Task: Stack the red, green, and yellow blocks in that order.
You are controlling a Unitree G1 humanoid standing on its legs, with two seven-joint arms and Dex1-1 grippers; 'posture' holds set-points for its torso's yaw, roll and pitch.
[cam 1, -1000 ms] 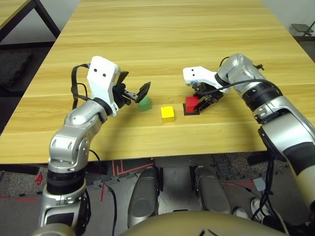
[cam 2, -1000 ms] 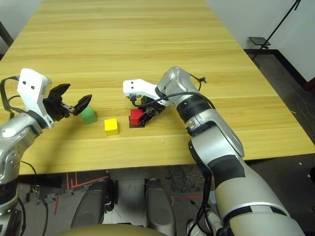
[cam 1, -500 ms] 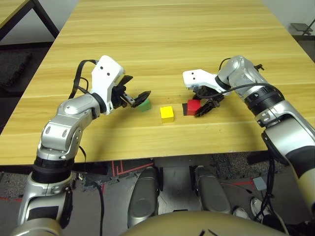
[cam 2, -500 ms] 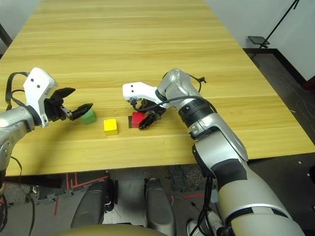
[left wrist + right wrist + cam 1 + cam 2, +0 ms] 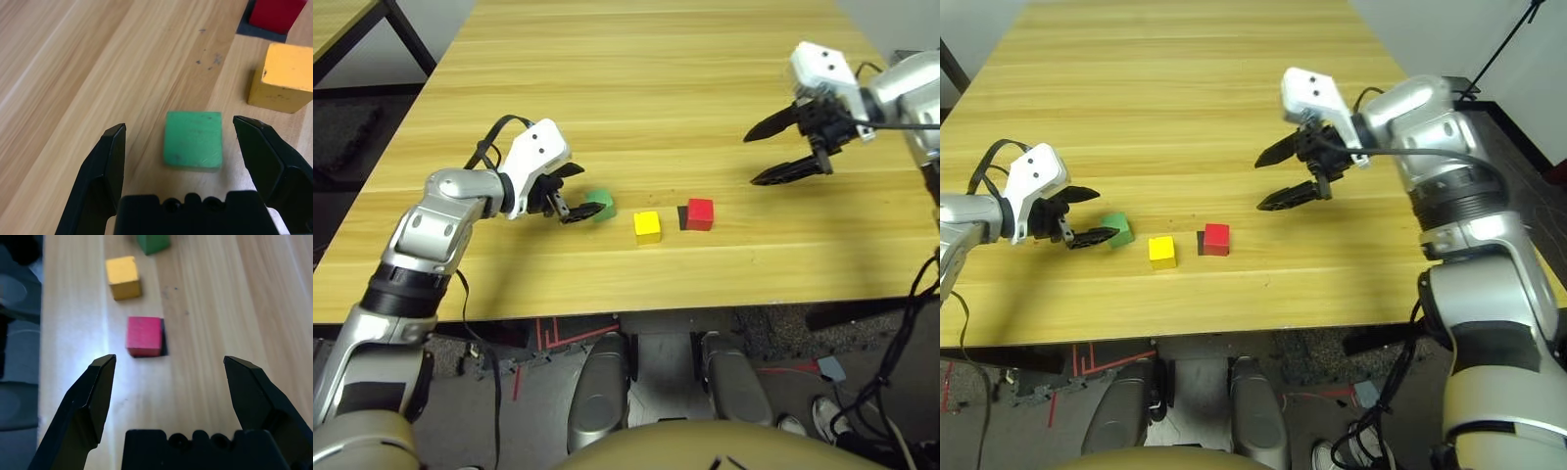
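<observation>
Green block [image 5: 192, 139] sits between our left gripper [image 5: 193, 147] wide-open, empty fingers; closing off-centre could twist it.

This looks like a robotics lab or test room. A broad, pale wooden plank counter [image 5: 636, 88] stands on a dark speckled floor [image 5: 352, 127] marked with red tape lines [image 5: 558, 338], and loose black cables [image 5: 1386, 421] trail beneath it. A black tripod stand [image 5: 1489, 64] rises at the far right, by a plain white wall [image 5: 1410, 29].
</observation>
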